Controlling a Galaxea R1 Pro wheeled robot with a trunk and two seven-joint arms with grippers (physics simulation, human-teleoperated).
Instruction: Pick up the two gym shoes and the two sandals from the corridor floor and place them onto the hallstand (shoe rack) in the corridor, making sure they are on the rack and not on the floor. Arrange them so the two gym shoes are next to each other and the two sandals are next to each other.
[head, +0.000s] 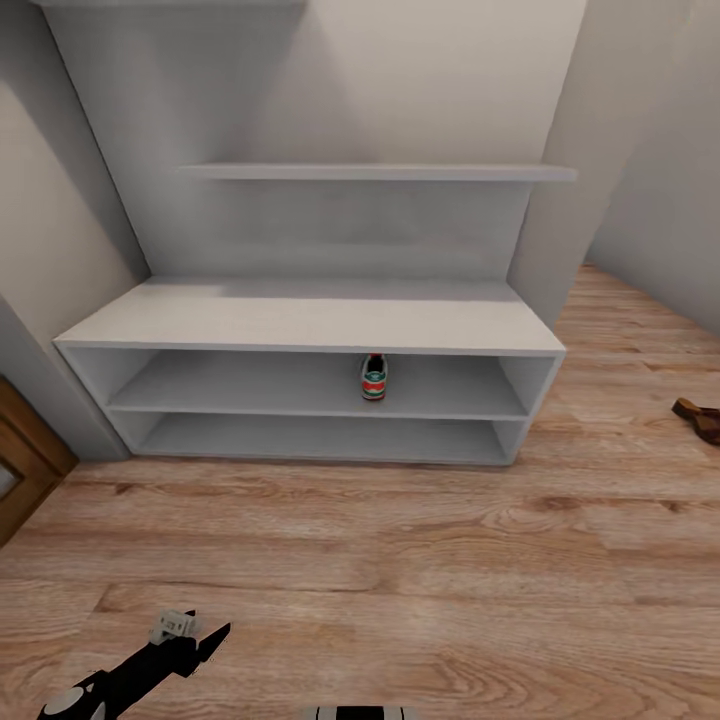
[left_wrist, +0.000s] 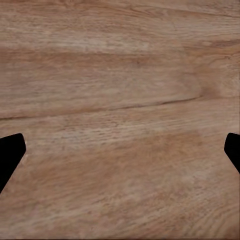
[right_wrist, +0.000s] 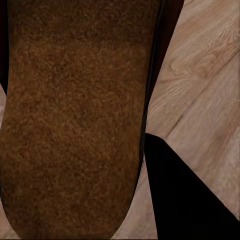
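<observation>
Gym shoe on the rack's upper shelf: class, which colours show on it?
The gym shoe shows white, green and red-orange, best in the head view.

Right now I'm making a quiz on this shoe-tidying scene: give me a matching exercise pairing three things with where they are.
Things:
1. gym shoe
2. sandal
3. left gripper

Places:
A. on the floor at the head view's right edge
B. over bare floor planks, open
C. on the rack's upper open shelf

Pairs: 1-C, 2-A, 3-B
</observation>
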